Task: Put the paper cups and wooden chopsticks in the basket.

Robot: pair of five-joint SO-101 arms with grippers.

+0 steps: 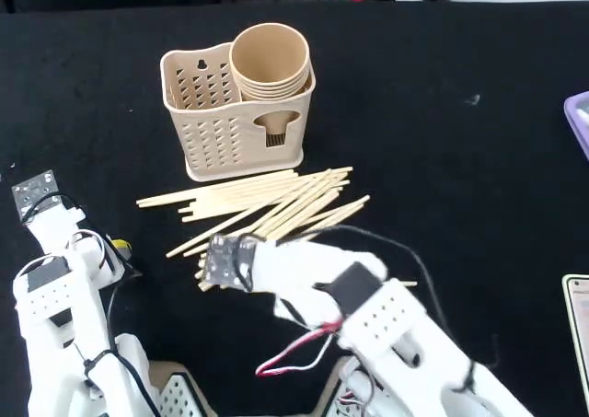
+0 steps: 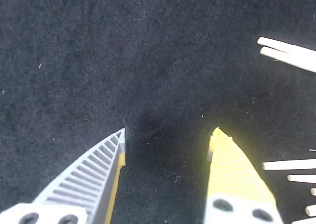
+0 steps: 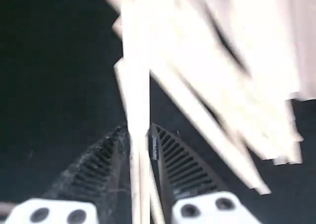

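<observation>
The left arm (image 1: 55,297) stands at the near left of the table (image 2: 98,46), folded fairly upright. Its wrist is turned down, so the left claw (image 2: 168,132) hangs low over the surface, one grey finger and one yellow finger spread well apart. The right arm (image 1: 386,320) stretches from the near right toward the left across the near middle, wrist low. The right claw (image 3: 139,131) is pinched tight on wooden chopsticks (image 3: 138,85).

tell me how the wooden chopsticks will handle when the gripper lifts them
The wooden chopsticks look thin and straight, so they are probably stiff and light. Pinched in the right gripper, one may pivot or slip. The rest lie overlapping, so neighbours could roll.
</observation>
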